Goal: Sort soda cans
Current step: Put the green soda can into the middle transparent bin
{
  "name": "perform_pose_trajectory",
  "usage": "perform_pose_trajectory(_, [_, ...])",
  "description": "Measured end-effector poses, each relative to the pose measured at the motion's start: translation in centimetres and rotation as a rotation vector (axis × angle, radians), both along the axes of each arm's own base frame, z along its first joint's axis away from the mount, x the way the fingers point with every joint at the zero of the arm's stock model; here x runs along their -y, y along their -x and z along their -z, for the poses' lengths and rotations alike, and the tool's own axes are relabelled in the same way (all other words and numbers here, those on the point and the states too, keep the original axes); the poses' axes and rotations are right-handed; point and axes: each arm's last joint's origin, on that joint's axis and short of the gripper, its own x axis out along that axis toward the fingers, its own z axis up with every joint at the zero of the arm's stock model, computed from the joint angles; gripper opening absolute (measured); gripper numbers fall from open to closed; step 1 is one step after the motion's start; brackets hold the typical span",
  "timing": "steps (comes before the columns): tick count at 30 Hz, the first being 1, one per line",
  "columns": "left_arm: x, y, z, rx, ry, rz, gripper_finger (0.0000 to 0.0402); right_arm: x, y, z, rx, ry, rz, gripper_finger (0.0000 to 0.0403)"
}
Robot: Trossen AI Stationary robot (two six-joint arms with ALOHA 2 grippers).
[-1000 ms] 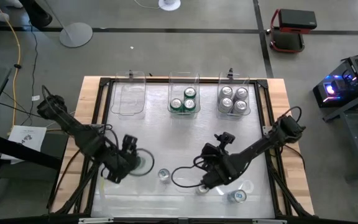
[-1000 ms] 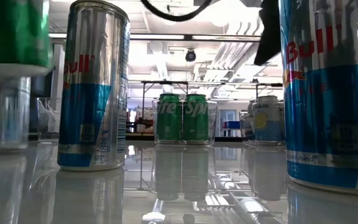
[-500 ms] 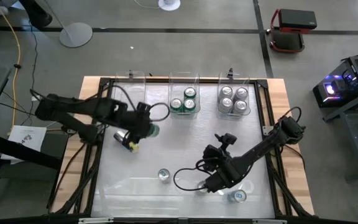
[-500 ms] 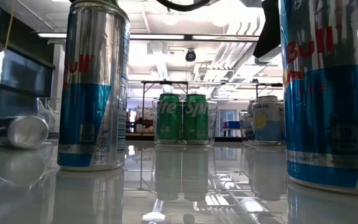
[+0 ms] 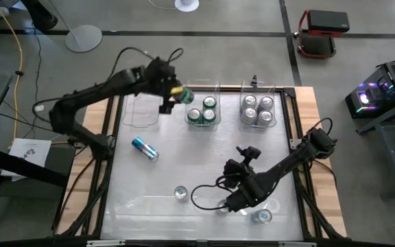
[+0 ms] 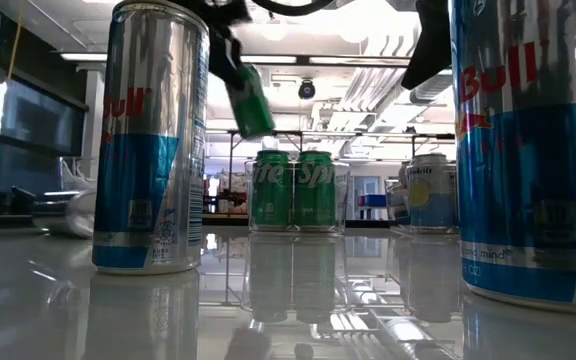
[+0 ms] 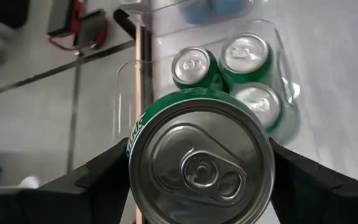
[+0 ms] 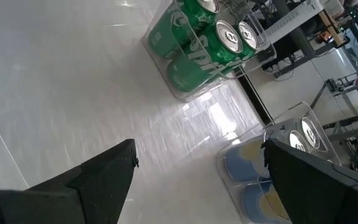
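Note:
My left gripper [image 5: 173,93] is over the far side of the table, just left of the middle clear bin [image 5: 203,88], shut on a green soda can [image 6: 251,100]. That bin holds three green cans [image 7: 229,68]. Four silver cans [image 5: 258,110] stand in the right bin, and the left bin [image 5: 144,108] has nothing in it. A silver-and-blue can [image 5: 145,148] lies on its side at the left. My right gripper [image 5: 244,200] hovers open near the front, between two upright cans [image 5: 223,208] [image 5: 262,216]; a third [image 5: 180,193] stands to its left. My left gripper pinches the green can's round wall [image 7: 135,134] between its two fingers [image 7: 98,180], one on either side, near the top end. The fingers slant down from the table's left and lie along the can, whose silver top [image 7: 201,165] faces the wrist. The can hangs tilted, clear of table and bins.
Dark frame rails [image 5: 115,116] run along the table's edges. The white table top between the bins and the front cans is open room. In the low view, two tall silver-and-blue cans [image 6: 153,140] [image 6: 528,150] stand close to the camera.
My left gripper has swung from the near left of the table up and toward the far edge, reaching the middle bin with the green can lifted clear and tilted. A silver-and-blue can that stood beside it has tipped over and lies on its side.

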Motion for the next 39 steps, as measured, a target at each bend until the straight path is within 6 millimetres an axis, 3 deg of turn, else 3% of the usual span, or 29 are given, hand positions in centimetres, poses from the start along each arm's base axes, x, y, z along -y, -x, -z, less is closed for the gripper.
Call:
perform_pose_trajectory(6, [-5.4, -3.6, 2.5, -0.019, 0.085, 0.041, 0.0294, 0.4, -0.2, 0.0, 0.035, -0.021, 0.042, 0.0344])
perform_pose_trajectory(12, [-8.1, -6.1, 5.7, -0.131, 0.118, 0.059, 0.0294, 0.7, -0.4, 0.1, 0.067, -0.055, 0.092, 0.0344])
perform_pose_trajectory(21, [-9.6, -6.9, 9.3, -0.241, 0.222, 0.072, 0.03, 0.8, -0.4, 0.1, 0.069, -0.067, 0.101, 0.0344])
perform_pose_trajectory(39, [-9.5, -7.5, 9.4, -0.167, 0.278, 0.084, 0.0344, 0.8, -0.4, 0.1, 0.061, -0.064, 0.096, 0.0344])
